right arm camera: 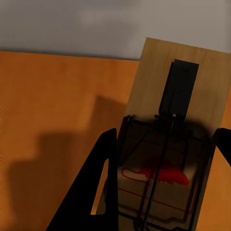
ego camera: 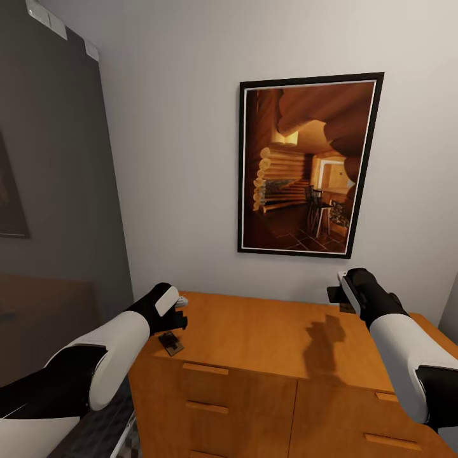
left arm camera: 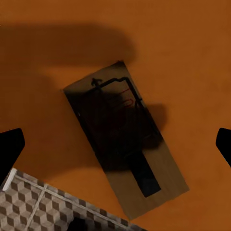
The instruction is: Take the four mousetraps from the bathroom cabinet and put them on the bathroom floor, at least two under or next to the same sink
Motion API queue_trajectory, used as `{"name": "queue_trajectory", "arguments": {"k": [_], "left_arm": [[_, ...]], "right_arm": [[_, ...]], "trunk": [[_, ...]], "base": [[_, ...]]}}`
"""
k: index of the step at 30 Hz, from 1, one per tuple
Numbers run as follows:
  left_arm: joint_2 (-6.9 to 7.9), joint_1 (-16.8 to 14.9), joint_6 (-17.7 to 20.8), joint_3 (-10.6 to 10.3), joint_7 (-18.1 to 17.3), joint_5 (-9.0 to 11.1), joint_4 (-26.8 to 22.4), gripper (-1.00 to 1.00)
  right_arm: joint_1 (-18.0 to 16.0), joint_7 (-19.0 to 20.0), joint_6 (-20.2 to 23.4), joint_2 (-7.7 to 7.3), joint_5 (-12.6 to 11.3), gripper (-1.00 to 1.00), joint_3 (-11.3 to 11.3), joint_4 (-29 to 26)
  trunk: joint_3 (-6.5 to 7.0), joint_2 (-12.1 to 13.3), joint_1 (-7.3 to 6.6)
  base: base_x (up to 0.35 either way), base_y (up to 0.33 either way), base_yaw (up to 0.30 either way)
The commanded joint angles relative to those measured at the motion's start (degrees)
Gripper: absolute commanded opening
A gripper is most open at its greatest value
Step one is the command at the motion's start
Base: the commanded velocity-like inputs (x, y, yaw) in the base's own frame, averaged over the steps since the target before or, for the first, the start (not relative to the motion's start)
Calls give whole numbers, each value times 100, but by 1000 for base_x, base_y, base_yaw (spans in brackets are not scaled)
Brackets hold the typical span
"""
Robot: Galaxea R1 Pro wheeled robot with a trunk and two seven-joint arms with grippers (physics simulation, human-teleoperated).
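Orange-brown wooden cabinet (ego camera: 267,331), flat smooth top, bar-handled drawers. Left hand (left arm camera: 115,144) released, fingers spread above mousetrap (left arm camera: 126,138) lying flat near cabinet's left front corner, likely lining up grasp. Right hand (right arm camera: 161,180) clenched on second mousetrap (right arm camera: 175,120): pale wooden board, dark wire, red marking, over cabinet's right rear.

Both white-and-black arms reach forward, the left gripper (ego camera: 173,323) pointing down with jaws spread, the right gripper (ego camera: 336,294) clamping a mousetrap (right arm camera: 168,144).
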Motion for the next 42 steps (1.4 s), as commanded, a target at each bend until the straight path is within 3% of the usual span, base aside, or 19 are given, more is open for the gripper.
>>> {"name": "queue_trajectory", "arguments": {"k": [1,17,30,42], "left_arm": [[0,-3,14,-11,61,65,-9,100],[-13,-3,14,-1,86,77,-9,100],[-13,-3,14,9,110,66,-16,100],[-15,-3,14,20,116,72,-18,100]], "right_arm": [[-4,32,25,4,44,-100,-21,-7],[-4,31,25,5,44,-100,-21,-7],[-4,31,25,5,44,-100,-21,-4],[-4,24,25,-3,44,-100,-21,-3]], "trunk": [[-8,-6,1],[-8,-6,1],[-242,-527,286],[-260,-567,308]], "base": [[0,0,0],[0,0,0],[0,0,0],[0,0,0]]}}
